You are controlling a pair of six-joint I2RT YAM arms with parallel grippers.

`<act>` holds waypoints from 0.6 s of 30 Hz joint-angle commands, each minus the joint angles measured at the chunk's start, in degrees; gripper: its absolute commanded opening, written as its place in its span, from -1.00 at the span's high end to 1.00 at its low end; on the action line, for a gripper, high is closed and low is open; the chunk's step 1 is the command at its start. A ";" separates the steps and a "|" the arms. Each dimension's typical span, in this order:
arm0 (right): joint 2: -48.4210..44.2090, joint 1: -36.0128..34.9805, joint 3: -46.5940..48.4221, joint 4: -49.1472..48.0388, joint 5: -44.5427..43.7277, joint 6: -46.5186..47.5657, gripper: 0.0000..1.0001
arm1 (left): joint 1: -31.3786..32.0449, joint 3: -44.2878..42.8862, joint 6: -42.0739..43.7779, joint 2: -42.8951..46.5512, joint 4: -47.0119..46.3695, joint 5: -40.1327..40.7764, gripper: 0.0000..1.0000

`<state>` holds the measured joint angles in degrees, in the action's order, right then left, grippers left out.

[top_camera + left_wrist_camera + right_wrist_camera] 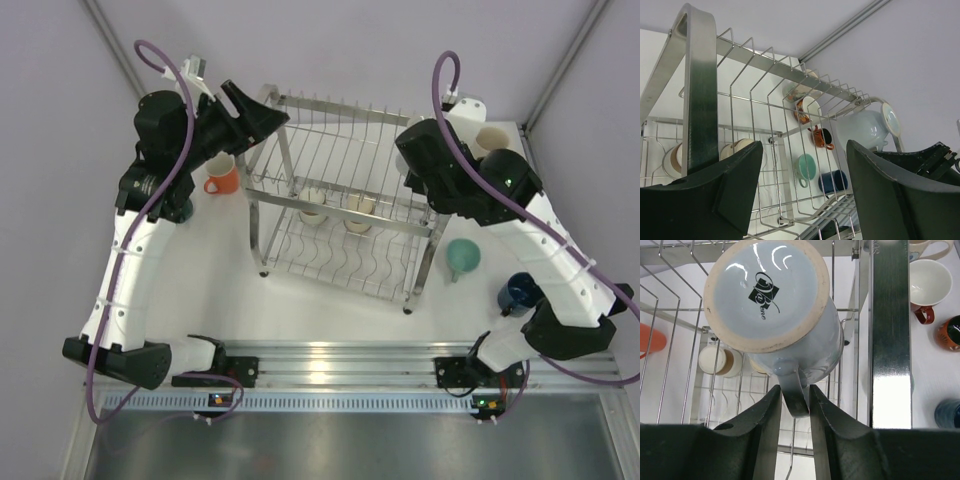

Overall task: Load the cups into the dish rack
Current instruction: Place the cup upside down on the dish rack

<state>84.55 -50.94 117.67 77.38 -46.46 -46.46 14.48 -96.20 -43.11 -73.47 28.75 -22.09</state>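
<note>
Pale blue-grey mug [790, 320] is upside down at the upper tier of the dish rack [340, 110], its handle pinched in my right gripper [794, 405]; my left gripper [804, 146] gapes empty. Two cream cups [312, 208] sit below; orange mug [222, 178], mint cup [462, 257] and navy cup [518, 293] wait outside
</note>
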 commanded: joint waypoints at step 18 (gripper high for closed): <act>-1.15 -0.30 3.71 8.31 -1.45 0.23 0.47 | -0.50 0.23 0.57 2.02 -0.71 -0.77 -0.46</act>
<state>84.38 -50.96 118.98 77.34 -46.50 -46.57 14.33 -96.18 -43.13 -73.21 28.75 -22.26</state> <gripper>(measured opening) 0.264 0.732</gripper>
